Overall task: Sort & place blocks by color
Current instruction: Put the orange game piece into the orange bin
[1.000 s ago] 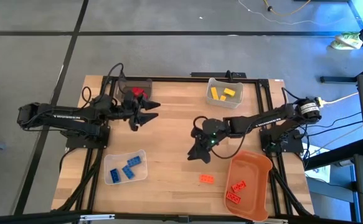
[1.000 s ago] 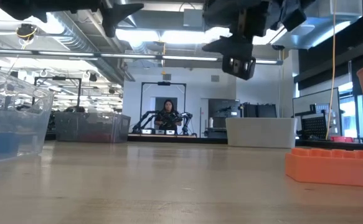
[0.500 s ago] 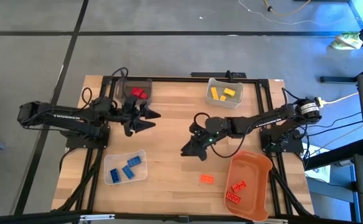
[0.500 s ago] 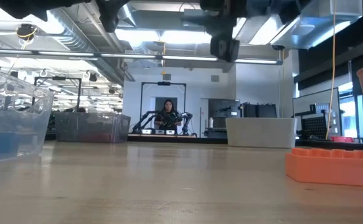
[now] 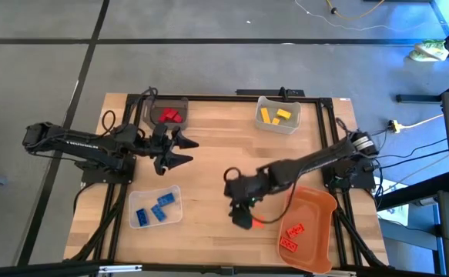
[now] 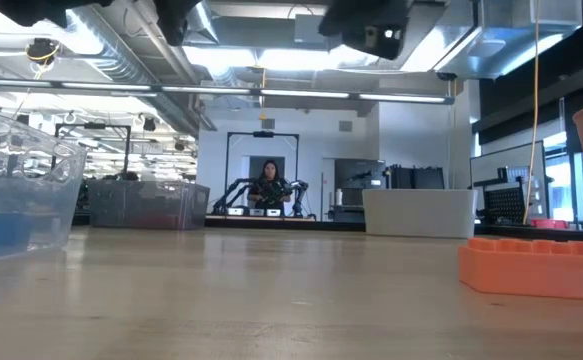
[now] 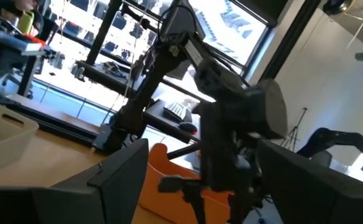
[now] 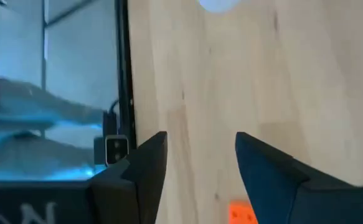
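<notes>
Right claw spread, empty, over bare surface, just beside lone orange block. I'd centre fingers over block, square to its long sides, drop straight, pinch, then carry to orange bin close by. Left claw spread, empty, waiting near dark bin. Other blocks already binned.

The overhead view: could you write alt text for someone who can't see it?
Seen from above, the right gripper hangs with open fingers over a lone orange block beside the orange bin. The left gripper, also open, waits near the dark bin of red blocks. Blue blocks lie in a clear bin and yellow blocks in a pale grey one.
</notes>
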Controlling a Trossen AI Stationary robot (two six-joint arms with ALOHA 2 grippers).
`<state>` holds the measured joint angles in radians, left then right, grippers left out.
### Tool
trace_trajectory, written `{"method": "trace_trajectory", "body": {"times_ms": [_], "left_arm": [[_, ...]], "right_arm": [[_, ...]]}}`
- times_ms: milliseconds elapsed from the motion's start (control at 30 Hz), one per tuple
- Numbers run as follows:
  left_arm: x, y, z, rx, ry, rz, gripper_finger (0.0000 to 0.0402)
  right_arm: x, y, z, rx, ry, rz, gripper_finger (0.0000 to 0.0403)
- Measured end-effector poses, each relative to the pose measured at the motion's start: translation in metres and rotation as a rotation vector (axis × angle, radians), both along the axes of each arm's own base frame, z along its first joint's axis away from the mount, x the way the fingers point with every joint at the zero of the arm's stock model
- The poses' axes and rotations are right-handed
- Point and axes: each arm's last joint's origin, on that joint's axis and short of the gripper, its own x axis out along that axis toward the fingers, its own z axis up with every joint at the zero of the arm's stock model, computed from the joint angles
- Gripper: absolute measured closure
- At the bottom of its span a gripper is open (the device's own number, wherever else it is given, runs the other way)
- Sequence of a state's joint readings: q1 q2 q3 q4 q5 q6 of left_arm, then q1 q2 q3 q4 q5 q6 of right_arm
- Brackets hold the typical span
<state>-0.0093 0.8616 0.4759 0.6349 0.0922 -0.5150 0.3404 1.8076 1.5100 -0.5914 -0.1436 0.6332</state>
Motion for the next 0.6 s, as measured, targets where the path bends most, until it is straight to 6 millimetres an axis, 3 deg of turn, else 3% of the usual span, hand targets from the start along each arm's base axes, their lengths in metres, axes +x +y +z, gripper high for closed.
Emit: {"method": "trace_trajectory", "body": {"times_ms": [233, 367, 600], "left_arm": [[0.0, 0.0, 0.0, 0.026, -0.004, 0.01, 0.0108], [0.0, 0.0, 0.0, 0.027, -0.003, 0.012, 0.0108], [0.001, 0.0, -0.002, 0.028, 0.022, 0.01, 0.0108]], "right_arm": [[-0.011, 0.041, -0.034, -0.068, 0.174, 0.083, 0.0212], [-0.016, 0.048, -0.059, -0.156, 0.295, 0.035, 0.0212], [-0.014, 0.059, -0.092, -0.159, 0.402, 0.081, 0.0212]]}}
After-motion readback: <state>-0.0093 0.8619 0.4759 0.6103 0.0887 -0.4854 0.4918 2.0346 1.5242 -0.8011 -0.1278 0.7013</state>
